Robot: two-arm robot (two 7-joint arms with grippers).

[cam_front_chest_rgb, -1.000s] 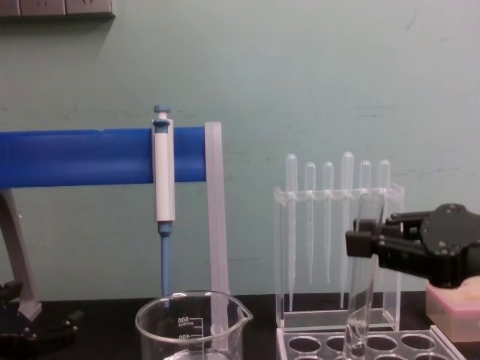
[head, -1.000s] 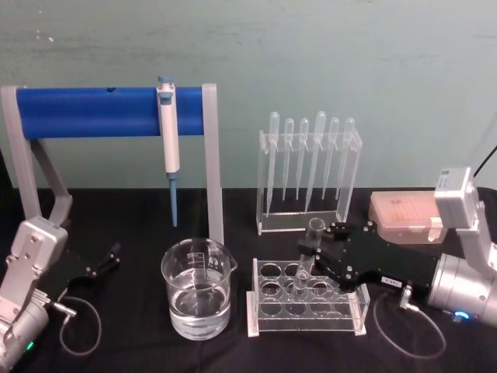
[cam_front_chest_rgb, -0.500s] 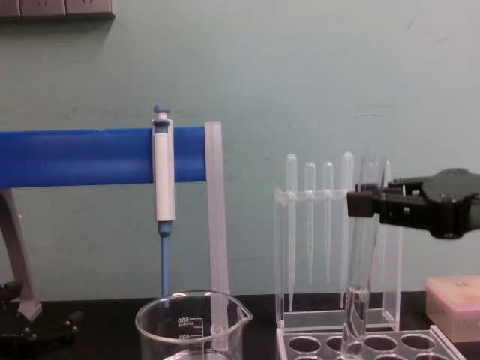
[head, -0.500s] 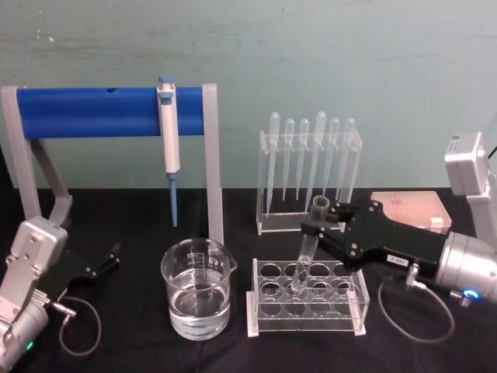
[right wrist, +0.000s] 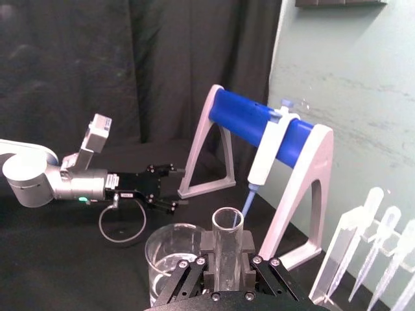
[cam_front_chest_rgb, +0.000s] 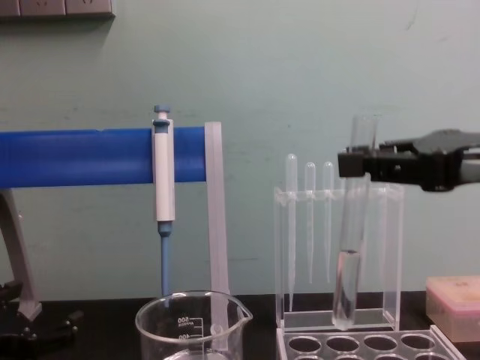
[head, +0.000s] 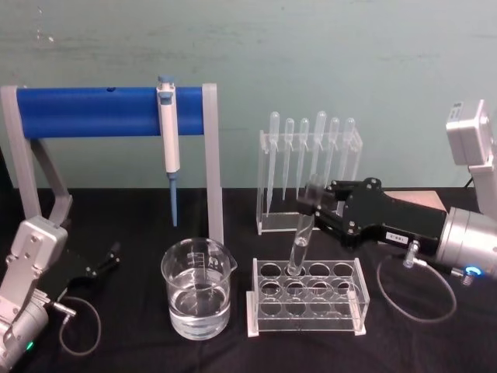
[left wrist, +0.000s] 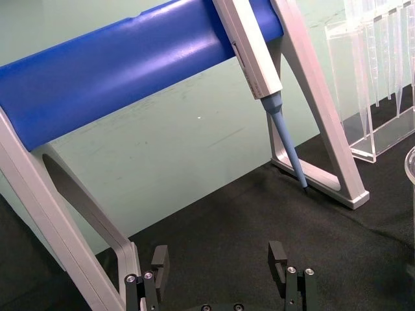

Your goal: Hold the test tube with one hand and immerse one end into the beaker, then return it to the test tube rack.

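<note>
The test tube [head: 300, 237] is a long clear glass tube, tilted slightly, with some clear liquid in its lower part. My right gripper [head: 314, 202] is shut on it just below its rim. In the chest view the test tube [cam_front_chest_rgb: 349, 247] hangs with its round bottom a little above the clear tube rack [cam_front_chest_rgb: 390, 346], held by the right gripper [cam_front_chest_rgb: 358, 163]. The beaker [head: 197, 289], holding water, stands to the left of the rack; the test tube [right wrist: 226, 249] and the beaker [right wrist: 170, 254] both show in the right wrist view. My left gripper [left wrist: 219, 259] rests open near the table's left side.
The tube rack [head: 307, 299] stands below the tube. Behind it is a clear stand of thin pipettes [head: 308, 167]. A blue-barred frame [head: 109, 113] carries a pipettor [head: 168, 132] behind the beaker. A pink tip box [cam_front_chest_rgb: 454, 304] sits at the right.
My right gripper has risen with the test tube, drawing its bottom up out of the rack hole until it hangs free above the rack. The left arm has not moved.
</note>
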